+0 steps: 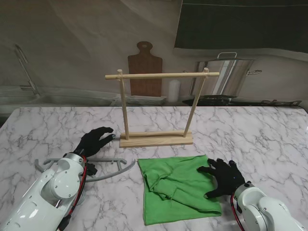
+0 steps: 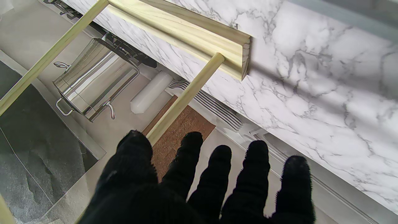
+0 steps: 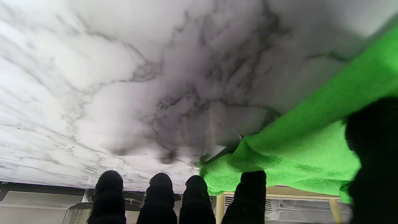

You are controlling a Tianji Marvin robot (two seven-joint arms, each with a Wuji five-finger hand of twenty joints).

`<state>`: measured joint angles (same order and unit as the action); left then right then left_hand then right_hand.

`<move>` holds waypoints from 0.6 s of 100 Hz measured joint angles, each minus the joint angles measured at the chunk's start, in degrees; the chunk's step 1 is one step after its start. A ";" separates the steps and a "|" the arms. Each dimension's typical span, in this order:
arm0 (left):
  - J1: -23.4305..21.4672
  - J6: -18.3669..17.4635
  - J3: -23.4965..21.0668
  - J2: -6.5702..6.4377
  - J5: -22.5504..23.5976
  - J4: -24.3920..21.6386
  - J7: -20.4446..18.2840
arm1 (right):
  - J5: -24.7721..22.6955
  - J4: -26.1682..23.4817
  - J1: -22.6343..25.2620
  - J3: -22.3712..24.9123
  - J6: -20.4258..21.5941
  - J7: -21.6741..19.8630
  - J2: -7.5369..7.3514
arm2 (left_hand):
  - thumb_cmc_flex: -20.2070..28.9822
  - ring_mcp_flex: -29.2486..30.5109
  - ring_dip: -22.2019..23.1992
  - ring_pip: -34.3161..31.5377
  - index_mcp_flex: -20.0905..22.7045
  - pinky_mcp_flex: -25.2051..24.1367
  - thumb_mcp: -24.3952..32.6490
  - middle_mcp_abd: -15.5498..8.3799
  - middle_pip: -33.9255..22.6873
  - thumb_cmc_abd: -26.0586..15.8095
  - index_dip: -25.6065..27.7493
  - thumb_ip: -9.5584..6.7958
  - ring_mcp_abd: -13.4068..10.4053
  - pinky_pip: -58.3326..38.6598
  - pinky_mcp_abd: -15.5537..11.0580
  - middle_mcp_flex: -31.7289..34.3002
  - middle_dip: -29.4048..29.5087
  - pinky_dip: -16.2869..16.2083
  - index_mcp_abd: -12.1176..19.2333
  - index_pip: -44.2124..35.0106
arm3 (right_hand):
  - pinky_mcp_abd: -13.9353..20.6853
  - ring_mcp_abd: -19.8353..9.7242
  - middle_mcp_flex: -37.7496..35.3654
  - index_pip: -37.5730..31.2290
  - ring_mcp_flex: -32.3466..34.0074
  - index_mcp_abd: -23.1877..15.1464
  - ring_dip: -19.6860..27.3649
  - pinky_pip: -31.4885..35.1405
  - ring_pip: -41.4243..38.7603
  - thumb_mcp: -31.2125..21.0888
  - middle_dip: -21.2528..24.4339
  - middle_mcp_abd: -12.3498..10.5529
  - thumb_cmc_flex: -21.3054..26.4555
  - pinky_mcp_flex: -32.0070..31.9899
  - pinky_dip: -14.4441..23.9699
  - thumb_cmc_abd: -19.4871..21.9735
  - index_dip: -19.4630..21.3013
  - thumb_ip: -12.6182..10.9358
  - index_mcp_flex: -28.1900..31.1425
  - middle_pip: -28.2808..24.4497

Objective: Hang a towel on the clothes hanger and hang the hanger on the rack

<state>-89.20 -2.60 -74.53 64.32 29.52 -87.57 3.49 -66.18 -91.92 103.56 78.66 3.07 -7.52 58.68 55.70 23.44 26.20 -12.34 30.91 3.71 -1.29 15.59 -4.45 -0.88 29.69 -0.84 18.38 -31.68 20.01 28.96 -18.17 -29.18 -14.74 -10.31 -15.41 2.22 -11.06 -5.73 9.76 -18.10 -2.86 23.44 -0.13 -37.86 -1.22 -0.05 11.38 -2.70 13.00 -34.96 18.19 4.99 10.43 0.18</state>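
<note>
One green towel (image 1: 179,188) lies crumpled flat on the marble table (image 1: 250,130), about 5 o'clock from the one wooden rack (image 1: 156,107), which stands upright near the middle. One grey hanger (image 1: 108,169) lies flat at roughly 8 o'clock from the rack, just left of the towel, partly hidden under the left arm. The left hand (image 1: 95,141) sits between hanger and rack base with fingers spread, holding nothing. The right hand (image 1: 222,177) rests over the towel's right edge, fingers splayed wide and not closed on the cloth. Behind the table, at 12 o'clock, there's a cutting board (image 1: 145,67), a steel pot (image 1: 227,74) and a white cylinder (image 1: 173,90). Lots of bare marble on the far right and far left; nothing sits between the towel and the rack.
</note>
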 measured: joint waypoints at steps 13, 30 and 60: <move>0.00 0.01 0.00 0.00 0.00 0.00 0.00 | 0.02 0.00 -0.28 -0.36 -0.69 0.24 -0.03 | 0.00 0.00 0.00 0.01 0.00 -0.01 0.00 0.00 0.00 0.00 0.00 0.00 0.00 0.00 0.00 0.00 0.00 0.00 0.00 0.00 | 0.67 -0.29 -0.08 -7.41 -0.06 -1.14 0.17 0.00 0.01 5.19 0.68 0.00 3.43 0.00 -1.16 -0.02 -1.81 1.39 0.27 0.75; -0.01 0.01 0.00 -0.01 0.00 0.00 0.00 | 2.59 0.06 -0.57 -0.65 -1.34 1.85 0.04 | 0.00 0.00 0.00 0.06 0.00 -0.01 0.00 0.00 0.00 0.00 0.00 0.00 0.00 0.00 0.00 0.00 0.00 0.00 0.00 0.00 | 1.85 -1.69 -1.71 -18.61 0.26 -4.86 0.22 -0.01 0.01 15.97 0.68 -1.02 16.50 0.05 -2.39 8.62 -3.74 1.52 6.55 0.79; 0.00 -0.03 0.00 -0.02 0.00 0.01 0.00 | 9.10 2.20 -1.05 -1.19 -0.08 7.14 0.90 | 0.00 0.00 0.00 0.08 0.00 -0.01 0.00 0.00 0.00 0.00 0.00 0.00 0.00 0.00 0.00 0.00 0.00 -0.01 0.00 0.00 | 5.09 -5.85 -14.27 -44.45 5.08 -11.09 0.63 -2.25 0.02 -7.05 -0.09 -6.54 21.71 3.09 -6.61 8.47 -17.67 8.21 26.82 0.39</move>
<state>-89.20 -2.63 -74.54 64.29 29.52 -87.56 3.50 -57.08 -89.73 102.51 77.47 2.99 -0.38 59.58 55.70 23.44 26.20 -12.26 30.91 3.70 -1.29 15.59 -4.45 -0.88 29.69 -0.84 18.38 -31.68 20.01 28.96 -18.17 -29.19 -14.74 -10.31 -10.31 -3.63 -25.34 -50.18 14.84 -29.20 -2.23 21.19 -0.12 -44.91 -1.31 -6.59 33.10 0.39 6.40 -26.49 0.51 13.19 37.25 0.56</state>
